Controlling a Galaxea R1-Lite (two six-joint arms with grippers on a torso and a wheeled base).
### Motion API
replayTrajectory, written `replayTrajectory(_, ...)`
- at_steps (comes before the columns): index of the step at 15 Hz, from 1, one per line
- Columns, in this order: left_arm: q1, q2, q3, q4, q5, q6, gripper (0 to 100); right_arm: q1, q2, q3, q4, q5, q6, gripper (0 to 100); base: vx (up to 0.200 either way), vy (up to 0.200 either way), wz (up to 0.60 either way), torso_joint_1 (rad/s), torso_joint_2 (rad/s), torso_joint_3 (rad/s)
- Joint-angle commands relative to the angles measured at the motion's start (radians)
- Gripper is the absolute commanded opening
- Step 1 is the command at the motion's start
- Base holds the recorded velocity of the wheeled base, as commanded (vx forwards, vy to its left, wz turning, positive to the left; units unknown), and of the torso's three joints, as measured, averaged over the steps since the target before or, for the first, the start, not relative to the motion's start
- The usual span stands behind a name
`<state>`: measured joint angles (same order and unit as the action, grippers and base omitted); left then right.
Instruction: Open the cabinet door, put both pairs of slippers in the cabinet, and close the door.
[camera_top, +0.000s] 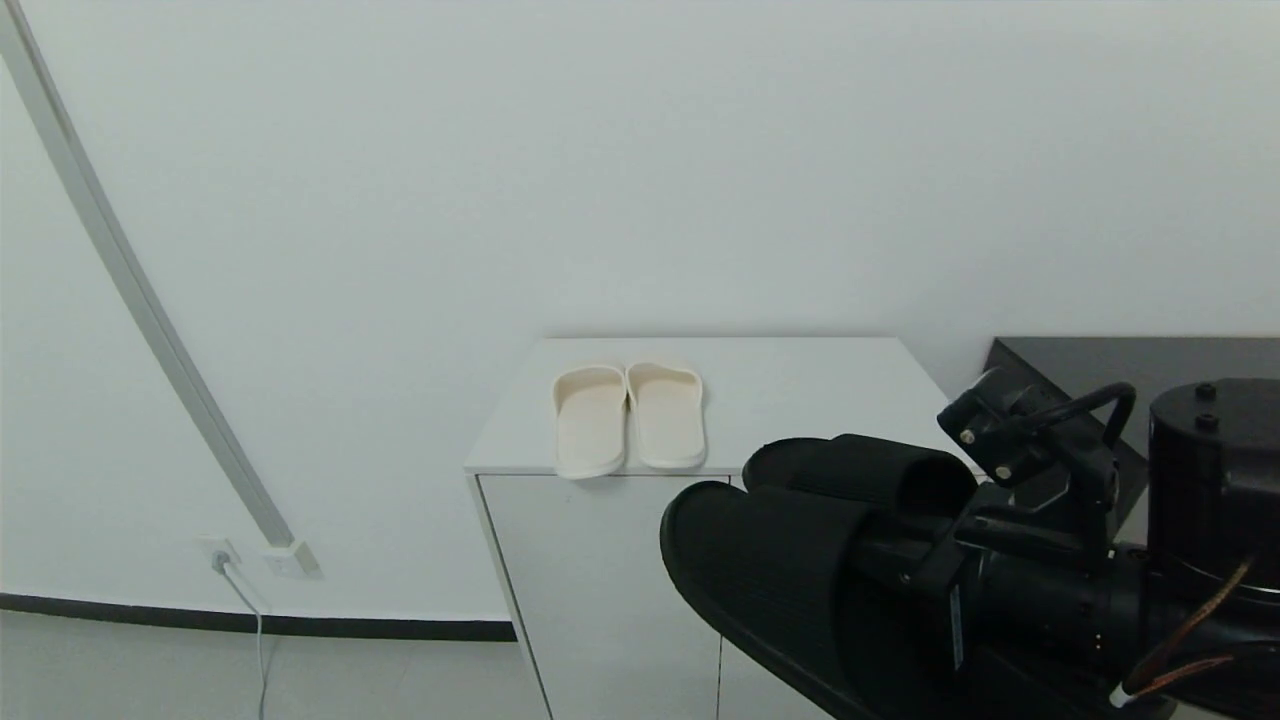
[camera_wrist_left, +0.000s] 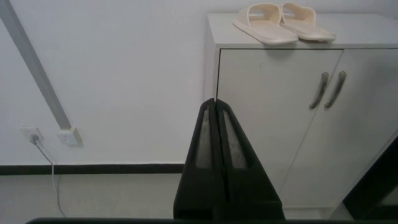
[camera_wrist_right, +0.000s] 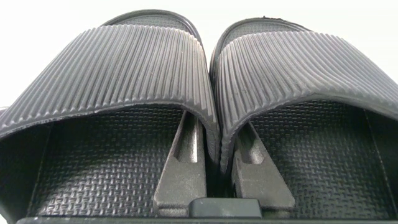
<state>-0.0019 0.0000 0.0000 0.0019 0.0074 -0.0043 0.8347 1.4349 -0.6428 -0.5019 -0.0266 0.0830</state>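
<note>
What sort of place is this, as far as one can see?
Probably a home-like entryway: a white cabinet against a bare wall, cream slippers on top, black slippers in the right claw.

- A plain white wall (camera_top: 640, 150) stands behind the white cabinet (camera_top: 600, 580).
- Left of the cabinet, a grey strip (camera_top: 130, 280) runs slantwise down the wall to a small box (camera_top: 293, 560).
- Beside that box, farther from the cabinet, a socket (camera_top: 217, 552) has a grey cable (camera_top: 260, 630) hanging down.
- A black skirting (camera_top: 300, 626) runs left of the cabinet, above the grey floor (camera_top: 150, 680).
- Right of the cabinet is a dark flat top (camera_top: 1130, 360).
</note>
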Motion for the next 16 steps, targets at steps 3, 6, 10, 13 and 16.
replayTrajectory(3, 0.000, 0.000, 0.000, 0.000, 0.000, 0.000, 0, 0.000, 0.002, 0.005, -0.003, 0.001, -0.006, 0, 0.000, 0.000, 0.00, 0.000, 0.00, 0.000)
replayTrajectory(6, 0.000, 0.002, 0.000, 0.000, 0.002, 0.000, 0, -0.005, 0.001, 0.006, -0.001, -0.001, -0.006, 0, 0.000, 0.000, 0.00, 0.000, 0.00, 0.000)
replayTrajectory(10, 0.000, 0.002, 0.000, 0.000, 0.000, 0.000, 0, -0.005, 0.001, 0.011, -0.001, -0.001, -0.011, 0, 0.000, 0.000, 0.00, 0.000, 0.00, 0.000)
replayTrajectory(13, 0.000, 0.002, 0.000, 0.000, 0.002, 0.001, 0, -0.005, -0.001, 0.020, -0.003, -0.001, -0.019, 0, 0.000, 0.000, 0.00, 0.000, 0.00, 0.000)
replayTrajectory(16, 0.000, 0.000, 0.000, 0.000, 0.002, 0.001, 0, -0.005, -0.013, 0.028, -0.003, -0.004, -0.019, 0, 0.000, 0.000, 0.00, -0.028, 0.07, 0.038)
